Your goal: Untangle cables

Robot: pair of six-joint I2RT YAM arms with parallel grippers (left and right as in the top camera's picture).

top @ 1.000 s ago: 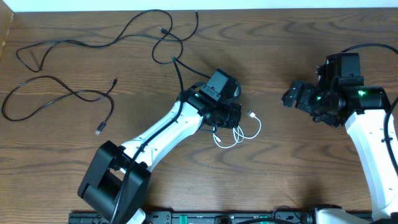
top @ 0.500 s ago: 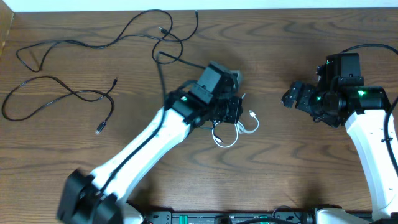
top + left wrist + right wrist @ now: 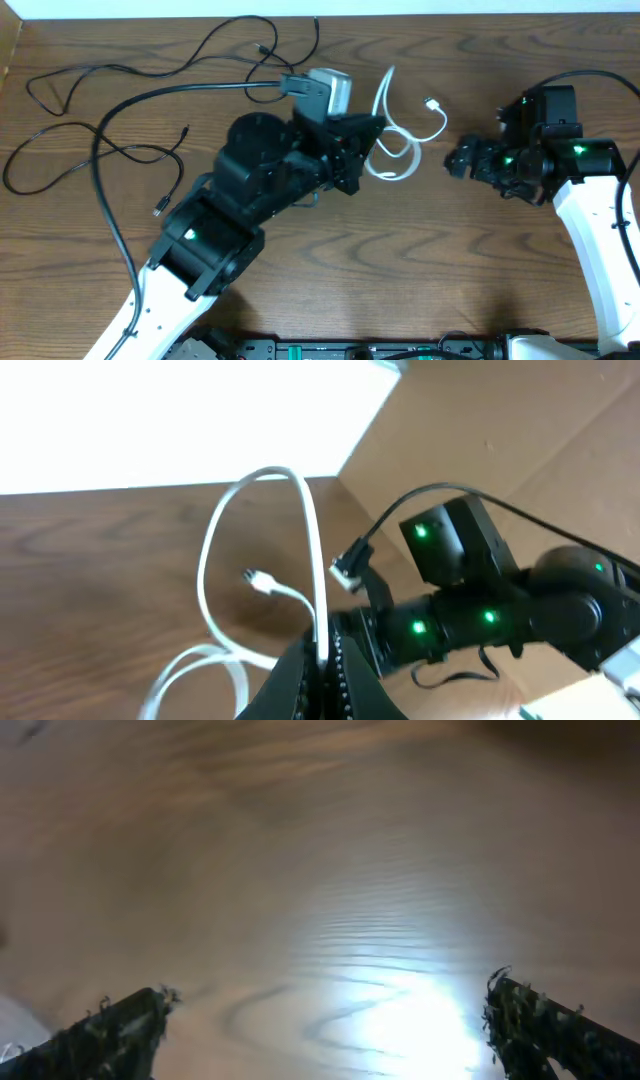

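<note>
While my left pincer [image 3: 322, 660] is clenched on the white cable [image 3: 312, 550], I see the cord arch up from the grip in a tall loop. Looser coils hang beside it, and its small plug points away from the right arm. The two black cables [image 3: 120, 148] sprawl in thin wavy lines across the far-left part of the desk [image 3: 480, 260], well apart from the white one. My right pincer [image 3: 462, 158] is spread wide, grasping nothing, over bare dark wood grain. A bright white strip runs along the desk's far edge.
</note>
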